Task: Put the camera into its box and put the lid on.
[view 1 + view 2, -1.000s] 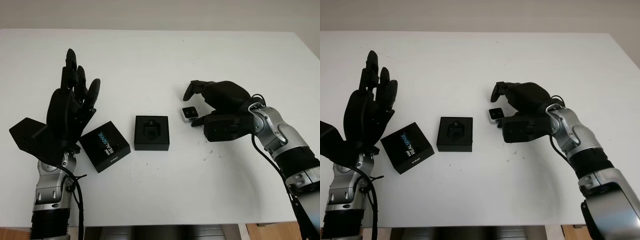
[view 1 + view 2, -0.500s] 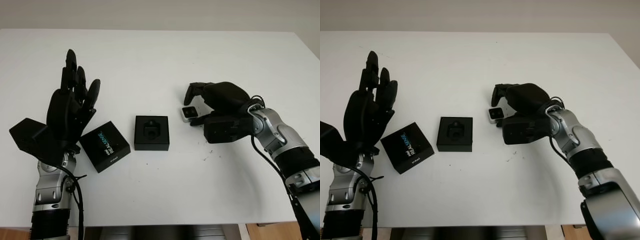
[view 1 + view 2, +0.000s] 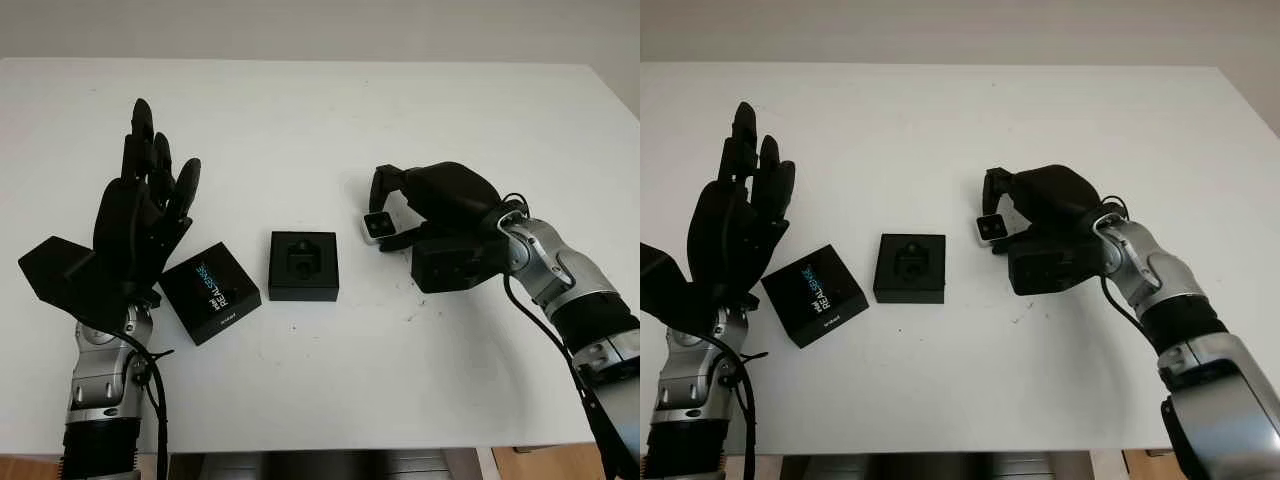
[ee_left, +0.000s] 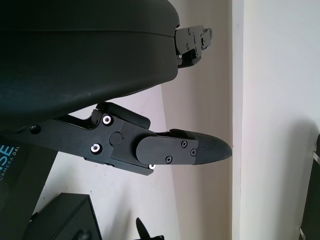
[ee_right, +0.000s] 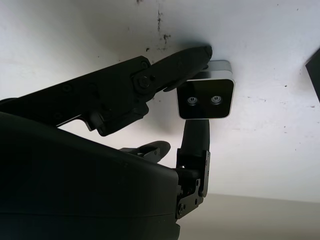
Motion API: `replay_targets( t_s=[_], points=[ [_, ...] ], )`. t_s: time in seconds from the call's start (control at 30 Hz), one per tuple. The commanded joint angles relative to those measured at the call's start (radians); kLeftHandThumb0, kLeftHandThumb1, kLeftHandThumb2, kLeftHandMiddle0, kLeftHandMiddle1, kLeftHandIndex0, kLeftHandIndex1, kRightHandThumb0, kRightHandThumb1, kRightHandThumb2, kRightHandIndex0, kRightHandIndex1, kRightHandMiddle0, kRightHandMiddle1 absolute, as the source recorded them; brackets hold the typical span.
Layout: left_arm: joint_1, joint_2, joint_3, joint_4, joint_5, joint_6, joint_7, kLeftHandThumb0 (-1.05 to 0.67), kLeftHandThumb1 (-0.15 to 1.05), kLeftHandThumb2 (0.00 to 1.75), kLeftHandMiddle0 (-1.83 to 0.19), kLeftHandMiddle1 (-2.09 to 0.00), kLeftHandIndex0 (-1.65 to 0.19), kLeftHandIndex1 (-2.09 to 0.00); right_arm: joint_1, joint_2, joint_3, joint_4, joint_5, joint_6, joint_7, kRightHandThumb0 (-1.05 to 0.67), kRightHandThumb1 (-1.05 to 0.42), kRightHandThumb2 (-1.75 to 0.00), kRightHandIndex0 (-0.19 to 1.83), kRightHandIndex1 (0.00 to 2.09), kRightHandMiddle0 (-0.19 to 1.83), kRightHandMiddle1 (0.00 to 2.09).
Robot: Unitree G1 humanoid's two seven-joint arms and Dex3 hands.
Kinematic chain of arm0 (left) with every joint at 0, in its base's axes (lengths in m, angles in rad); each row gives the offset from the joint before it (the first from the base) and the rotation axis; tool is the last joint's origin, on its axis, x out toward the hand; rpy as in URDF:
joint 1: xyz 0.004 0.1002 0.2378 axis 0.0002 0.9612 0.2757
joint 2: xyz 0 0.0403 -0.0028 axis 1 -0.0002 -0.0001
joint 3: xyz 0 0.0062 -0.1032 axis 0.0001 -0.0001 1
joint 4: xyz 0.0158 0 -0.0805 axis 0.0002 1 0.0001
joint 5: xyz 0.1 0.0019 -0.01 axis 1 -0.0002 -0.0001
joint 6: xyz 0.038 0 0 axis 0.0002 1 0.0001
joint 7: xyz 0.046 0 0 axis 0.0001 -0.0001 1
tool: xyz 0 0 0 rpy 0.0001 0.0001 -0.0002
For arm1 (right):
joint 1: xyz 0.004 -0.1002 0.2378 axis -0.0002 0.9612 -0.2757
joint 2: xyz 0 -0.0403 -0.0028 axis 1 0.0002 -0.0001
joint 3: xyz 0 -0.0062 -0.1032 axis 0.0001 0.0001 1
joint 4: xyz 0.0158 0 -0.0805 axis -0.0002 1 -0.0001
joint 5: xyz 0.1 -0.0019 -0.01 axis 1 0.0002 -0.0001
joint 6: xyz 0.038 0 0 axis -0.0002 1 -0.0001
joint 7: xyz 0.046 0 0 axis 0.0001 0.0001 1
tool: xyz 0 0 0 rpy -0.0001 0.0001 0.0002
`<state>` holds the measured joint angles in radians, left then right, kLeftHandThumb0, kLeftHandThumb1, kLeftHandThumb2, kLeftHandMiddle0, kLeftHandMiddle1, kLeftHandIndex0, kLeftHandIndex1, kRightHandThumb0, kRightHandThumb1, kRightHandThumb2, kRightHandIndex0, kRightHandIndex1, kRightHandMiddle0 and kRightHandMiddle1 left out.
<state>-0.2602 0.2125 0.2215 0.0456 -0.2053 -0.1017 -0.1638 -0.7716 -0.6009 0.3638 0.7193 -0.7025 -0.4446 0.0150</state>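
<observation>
The open black box [image 3: 304, 265] sits on the white table [image 3: 320, 110], its moulded insert showing. To its right, near but not touching it, the right hand [image 3: 392, 215] has its fingers [image 5: 172, 67] clamped on the small silver camera [image 3: 377, 228], its dark face upward. Just left of the box lies the black RealSense lid [image 3: 210, 291]. The left hand [image 3: 143, 205] is open, raised beside the lid.
</observation>
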Motion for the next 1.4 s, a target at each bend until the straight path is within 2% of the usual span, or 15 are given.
replay_targets(
  t_s=[0.0,0.33,0.6,0.87,1.07,1.37],
  points=[
    [0.009,-0.004,0.007,-0.010,-0.014,-0.001,-0.006,-0.59,1.05,0.32,0.18,-0.04,0.15,0.00,-0.015,-0.003,0.002,0.015,-0.003,-0.011,-0.016,-0.44,-0.96,-0.05,0.45,0.13,0.33,1.93],
    [0.012,0.000,0.005,-0.006,-0.015,-0.010,-0.017,-0.58,1.05,0.33,0.19,-0.04,0.15,0.00,-0.003,0.057,-0.076,0.010,0.168,0.052,0.072,-0.42,-0.95,-0.05,0.43,0.13,0.35,1.90],
    [0.015,0.002,0.004,-0.014,-0.019,0.002,-0.019,-0.59,1.05,0.32,0.19,-0.03,0.17,0.00,0.022,0.089,-0.144,-0.112,0.296,0.195,0.193,-0.44,-0.96,-0.06,0.38,0.10,0.34,1.89],
    [0.017,0.004,0.003,-0.011,-0.013,-0.001,-0.017,-0.60,1.05,0.32,0.19,-0.01,0.17,0.00,0.063,0.121,-0.195,-0.234,0.385,0.262,0.237,-0.46,-0.97,-0.05,0.35,0.08,0.35,1.88],
    [0.027,0.005,0.002,-0.029,-0.013,0.002,-0.018,-0.60,1.05,0.31,0.18,-0.03,0.16,-0.01,0.127,0.138,-0.214,-0.402,0.404,0.359,0.262,-0.50,-0.99,-0.06,0.35,0.07,0.34,1.88],
    [0.047,-0.004,-0.005,-0.076,0.002,0.029,0.012,-0.61,1.05,0.31,0.17,-0.04,0.15,-0.01,0.233,0.214,-0.222,-0.760,0.400,0.670,0.278,-0.48,-0.99,-0.05,0.30,0.05,0.32,1.88]
  ],
)
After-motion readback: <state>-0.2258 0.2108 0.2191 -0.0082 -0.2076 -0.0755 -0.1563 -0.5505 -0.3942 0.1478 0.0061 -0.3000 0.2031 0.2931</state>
